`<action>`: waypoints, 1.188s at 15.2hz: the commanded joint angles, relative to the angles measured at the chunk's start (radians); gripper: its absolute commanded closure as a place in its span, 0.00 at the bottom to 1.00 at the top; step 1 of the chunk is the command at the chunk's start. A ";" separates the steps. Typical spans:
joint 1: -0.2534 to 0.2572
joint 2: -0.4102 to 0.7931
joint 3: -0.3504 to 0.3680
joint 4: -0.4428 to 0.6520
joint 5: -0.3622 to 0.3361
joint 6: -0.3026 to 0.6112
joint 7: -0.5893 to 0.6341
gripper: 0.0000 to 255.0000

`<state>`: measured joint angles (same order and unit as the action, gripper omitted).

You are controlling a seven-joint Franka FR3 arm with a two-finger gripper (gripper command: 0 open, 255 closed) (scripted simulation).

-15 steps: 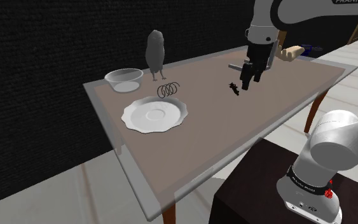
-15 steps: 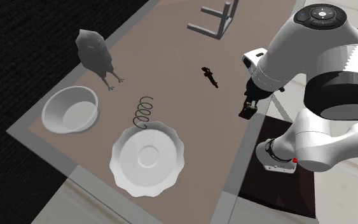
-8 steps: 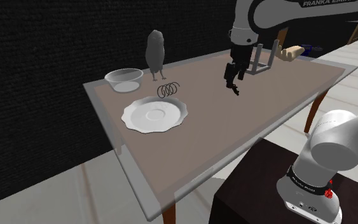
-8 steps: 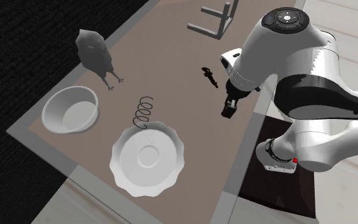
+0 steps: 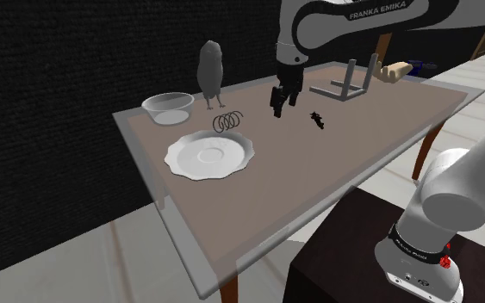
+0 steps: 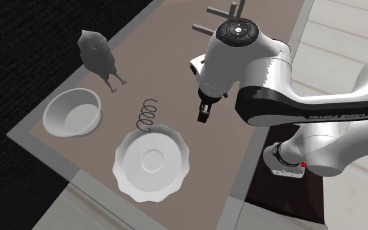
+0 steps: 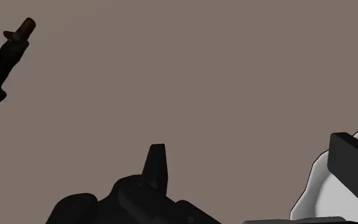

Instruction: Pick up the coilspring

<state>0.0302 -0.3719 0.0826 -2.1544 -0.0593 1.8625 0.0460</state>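
Observation:
The coil spring [image 5: 228, 120] is a thin dark wire coil lying on its side on the brown table [image 5: 335, 163], between the white scalloped plate [image 5: 210, 155] and the grey bird figurine [image 5: 210, 73]. From above, the coil spring [image 6: 148, 115] touches the plate's [image 6: 151, 162] far rim. My black gripper [image 5: 278, 108] hangs above the table, to the spring's right in the shoulder view, apart from it. Seen from overhead, the gripper [image 6: 203, 116] is level with the spring. Along the hand, the gripper [image 7: 248, 147] is open, bare tabletop between its fingers [image 7: 156, 167], the plate's rim [image 7: 327, 184] by one finger.
A white bowl [image 5: 168, 107] stands beside the bird near the table's far corner. A small dark object [image 5: 318, 119] lies on the table behind the gripper, also seen as the dark object [image 7: 2, 60] along the hand. A grey rack [image 5: 345, 82] lies further back.
The arm has swung toward the shoulder view's left, carrying the gripper past the small dark object and closer to the coil spring. Nothing on the table has moved.

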 commanded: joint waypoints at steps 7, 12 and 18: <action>0.017 0.285 0.041 0.252 -0.055 0.079 -0.001 0.00; 0.037 0.465 0.064 0.450 -0.104 0.085 0.001 0.00; 0.061 0.606 0.074 0.598 -0.145 0.094 0.003 0.00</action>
<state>0.0891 0.2250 0.1560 -1.5594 -0.2014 1.9498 0.0466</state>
